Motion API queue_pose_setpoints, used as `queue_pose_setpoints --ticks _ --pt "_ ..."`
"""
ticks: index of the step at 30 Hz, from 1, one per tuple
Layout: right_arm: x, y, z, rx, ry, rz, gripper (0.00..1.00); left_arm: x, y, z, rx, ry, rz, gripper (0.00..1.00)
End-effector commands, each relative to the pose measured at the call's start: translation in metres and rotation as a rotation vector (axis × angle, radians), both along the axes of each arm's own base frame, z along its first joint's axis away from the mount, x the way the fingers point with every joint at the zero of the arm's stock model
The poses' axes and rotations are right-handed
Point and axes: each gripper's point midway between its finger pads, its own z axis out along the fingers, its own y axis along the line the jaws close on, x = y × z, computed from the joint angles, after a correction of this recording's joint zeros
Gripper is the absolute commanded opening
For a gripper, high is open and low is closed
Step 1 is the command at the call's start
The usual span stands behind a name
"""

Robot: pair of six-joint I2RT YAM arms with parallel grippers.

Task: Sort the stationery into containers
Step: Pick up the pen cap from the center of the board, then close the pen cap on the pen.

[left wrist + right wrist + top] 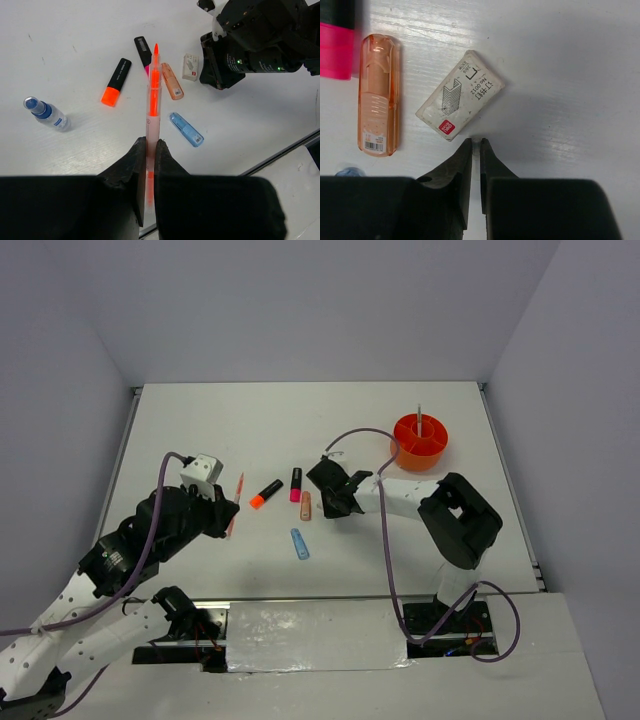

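Top: tub (420, 440) sits far right, white pen (420, 417) upright inside.
Left wrist: left gripper (149, 150) clamped on orange pen (153, 100).
Right wrist: right gripper (475, 145) closed on nothing, tips just beside staple box (460, 95); peach bar (378, 95) lies left of the box.

On the table (200, 420), the tub (405, 445) sits far right, a pen (419, 416) standing in it. At the centre, the left highlighter (266, 493) lies beside the right highlighter (296, 484). The bar (305, 505) lies just before the right one, the box (460, 95) right of the bar, and the strip (299, 544) nearest.
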Motion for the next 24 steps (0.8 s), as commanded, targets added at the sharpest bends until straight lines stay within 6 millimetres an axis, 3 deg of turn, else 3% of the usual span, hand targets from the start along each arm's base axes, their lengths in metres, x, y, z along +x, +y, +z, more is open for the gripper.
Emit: queue_pose_setpoints --ticks 1,2,7,8,10,11,13,14,15,16,17,18,19,21,22,24 --pt "-0.001 0.003 0.000 0.026 -0.003 -0.010 0.12 0.004 -0.005 0.012 -0.014 -0.049 -0.023 0.00" --pt "-0.002 0.002 0.000 0.029 -0.001 -0.011 0.02 0.003 -0.005 0.012 -0.014 -0.049 -0.025 0.00" --pt "-0.003 0.004 0.038 0.141 -0.080 -0.031 0.00 0.002 -0.012 0.015 -0.025 -0.044 -0.055 0.00" --pt "0.001 0.009 0.063 0.209 -0.137 -0.034 0.00 0.002 -0.013 0.017 -0.029 -0.044 -0.061 0.00" --pt "-0.001 0.010 0.082 0.285 -0.185 -0.046 0.00 0.003 -0.014 0.022 -0.042 -0.040 -0.053 0.00" --pt "0.003 0.015 0.115 0.382 -0.262 -0.052 0.00 0.003 -0.018 0.026 -0.080 -0.039 -0.053 0.00" --pt "0.000 0.015 0.136 0.469 -0.315 -0.068 0.00 0.001 -0.028 0.030 -0.122 -0.041 -0.092 0.00" --pt "0.003 0.020 0.173 0.584 -0.403 -0.064 0.00 -0.004 -0.038 0.034 -0.162 -0.030 -0.138 0.00" --pt "0.001 0.022 0.191 0.645 -0.447 -0.057 0.00 -0.005 -0.045 0.043 -0.207 -0.050 -0.165 0.00" --pt "-0.003 0.022 0.194 0.685 -0.471 -0.054 0.00 -0.006 -0.052 0.044 -0.233 -0.048 -0.189 0.00" --pt "-0.003 0.021 0.232 0.792 -0.570 -0.062 0.00 -0.015 -0.064 0.048 -0.285 -0.036 -0.259 0.00" --pt "-0.009 0.024 0.247 0.844 -0.605 -0.056 0.00 -0.016 -0.074 0.063 -0.346 -0.079 -0.304 0.00" --pt "-0.014 0.022 0.272 0.931 -0.674 -0.051 0.00 -0.018 -0.081 0.060 -0.371 -0.076 -0.340 0.00" --pt "-0.022 0.022 0.293 0.997 -0.731 -0.046 0.00 -0.028 -0.098 0.069 -0.459 -0.089 -0.438 0.00" --pt "-0.028 0.019 0.319 1.061 -0.798 -0.033 0.00 -0.031 -0.103 0.071 -0.493 -0.081 -0.458 0.00" --pt "-0.039 0.018 0.336 1.100 -0.848 -0.010 0.00 -0.035 -0.112 0.072 -0.533 -0.078 -0.511 0.00"
